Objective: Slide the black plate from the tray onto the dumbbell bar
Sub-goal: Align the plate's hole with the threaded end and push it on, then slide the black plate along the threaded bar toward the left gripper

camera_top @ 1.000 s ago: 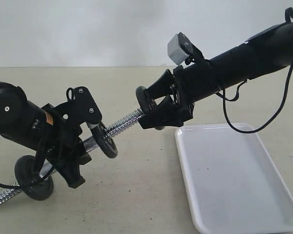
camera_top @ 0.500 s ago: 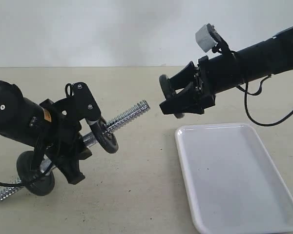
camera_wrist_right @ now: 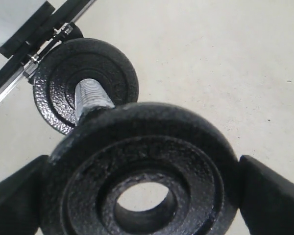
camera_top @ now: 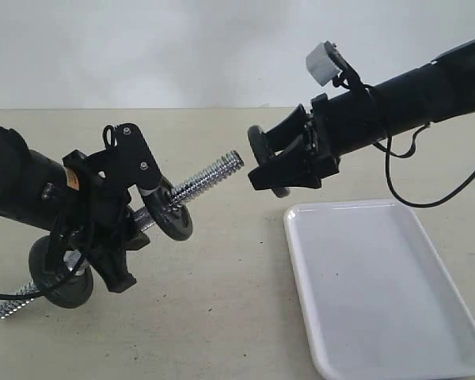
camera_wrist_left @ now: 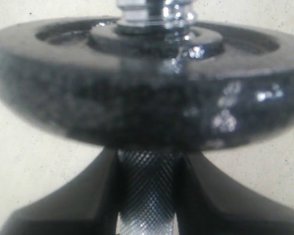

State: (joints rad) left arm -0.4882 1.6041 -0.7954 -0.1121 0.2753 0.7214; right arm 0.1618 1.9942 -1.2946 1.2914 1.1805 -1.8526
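Note:
My right gripper [camera_top: 264,155] is shut on the black plate [camera_top: 257,141], held on edge in the air above the table. The plate's hole faces the dumbbell bar [camera_top: 206,177], whose threaded tip stops a short gap from it. In the right wrist view the plate [camera_wrist_right: 186,142] sits between my right gripper's [camera_wrist_right: 143,196] fingers, table shows through its hole, and the bar's tip [camera_wrist_right: 90,100] lies beside the rim, off the hole. My left gripper [camera_top: 136,224] is shut on the bar's knurled middle [camera_wrist_left: 146,191], just behind a black disc [camera_wrist_left: 147,98]. The white tray [camera_top: 380,293] lies empty.
The bar tilts up toward the right, with one black disc [camera_top: 172,219] next to my left fingers and another [camera_top: 59,275] lower down near its other threaded end [camera_top: 12,307]. The tray's far left corner lies below the right gripper.
The plate, which was at the bar's threaded tip, drew away up and to the right, then came back a little. My left arm lifted the bar's tip slightly.

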